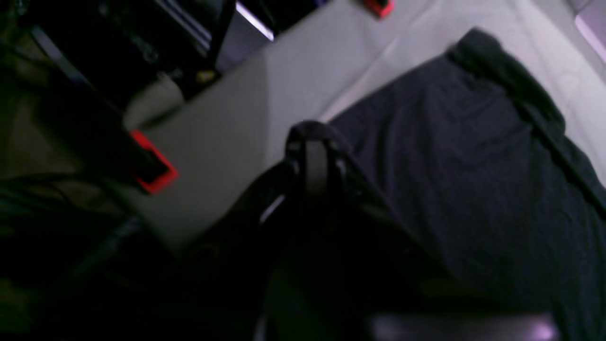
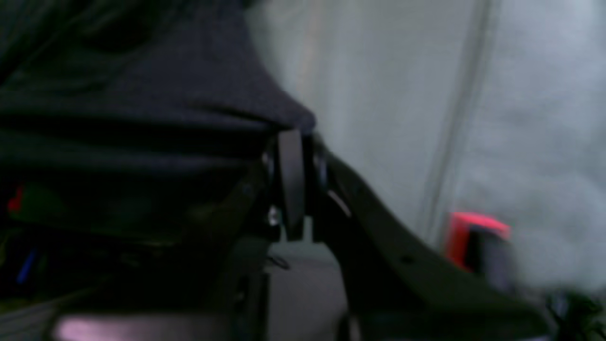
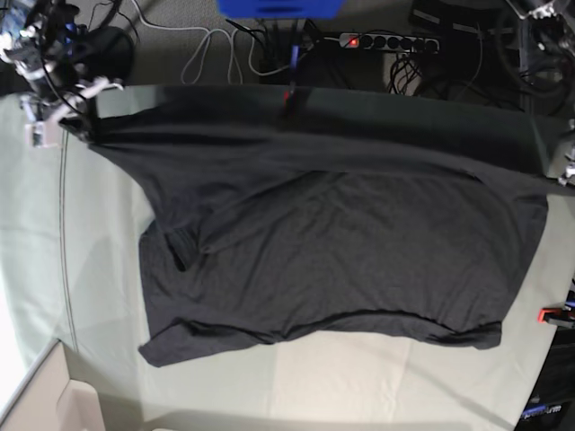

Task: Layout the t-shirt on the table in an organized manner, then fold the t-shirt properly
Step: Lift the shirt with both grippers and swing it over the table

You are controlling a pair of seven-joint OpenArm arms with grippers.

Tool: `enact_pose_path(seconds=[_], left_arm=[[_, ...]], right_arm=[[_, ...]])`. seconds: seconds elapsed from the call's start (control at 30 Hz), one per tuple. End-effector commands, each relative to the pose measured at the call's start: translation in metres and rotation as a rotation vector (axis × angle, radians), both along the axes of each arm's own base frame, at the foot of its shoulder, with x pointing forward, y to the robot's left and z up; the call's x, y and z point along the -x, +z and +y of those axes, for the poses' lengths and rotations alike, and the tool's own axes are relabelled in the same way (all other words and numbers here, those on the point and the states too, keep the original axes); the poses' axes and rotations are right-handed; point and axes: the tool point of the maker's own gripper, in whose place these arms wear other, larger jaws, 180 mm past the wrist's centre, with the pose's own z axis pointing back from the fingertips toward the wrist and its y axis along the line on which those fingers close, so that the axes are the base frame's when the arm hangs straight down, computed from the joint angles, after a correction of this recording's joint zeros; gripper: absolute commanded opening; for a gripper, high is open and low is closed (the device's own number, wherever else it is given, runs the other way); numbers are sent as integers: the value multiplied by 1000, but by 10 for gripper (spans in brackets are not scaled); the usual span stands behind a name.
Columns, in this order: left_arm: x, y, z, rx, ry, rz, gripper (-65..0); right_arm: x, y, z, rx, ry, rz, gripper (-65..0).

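Note:
The black t-shirt [image 3: 341, 242] is spread wide over the pale grey-green table [image 3: 99, 296], plain side up, with no print showing. Its far edge is stretched between my two grippers. My right gripper [image 3: 85, 126] is at the table's far left corner, shut on a corner of the t-shirt [image 2: 142, 94], as the right wrist view [image 2: 291, 142] shows. My left gripper [image 3: 559, 175] is at the right edge, shut on the t-shirt's edge [image 1: 464, 156], seen in the left wrist view [image 1: 310, 137]. The near hem lies wrinkled on the table.
Red clamps sit on the table edges [image 1: 154, 163] [image 2: 473, 237] [image 3: 550, 314]. Cables and a power strip [image 3: 386, 41] lie on the floor beyond the far edge. Bare table cloth [image 3: 359, 377] shows along the front and left.

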Motion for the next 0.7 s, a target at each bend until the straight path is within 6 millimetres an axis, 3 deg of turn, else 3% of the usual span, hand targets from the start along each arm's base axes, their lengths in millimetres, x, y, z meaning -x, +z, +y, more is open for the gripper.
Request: enact_pose_path(seconds=[0.0,0.27,0.43,0.5,0.67], left_arm=[[-1,19,8,-52,5,-37,-650],[13,41,16,-91,52,-80,-650],[9,47,14,-100,45,-93,-650],[0,48,9,-98,19,-100,-650],[-52,62,-18,-114,-110,-138,-650]], right_arm=[[-3,15,-5,24,1,-46,-650],[11,40,-14,99,-2,-59,-650],[6,43,-17,110,-3,-73,-650],[-9,50,-17,110,-4,-117,-650],[-59,78,-15,108,-8,-261,-650]])
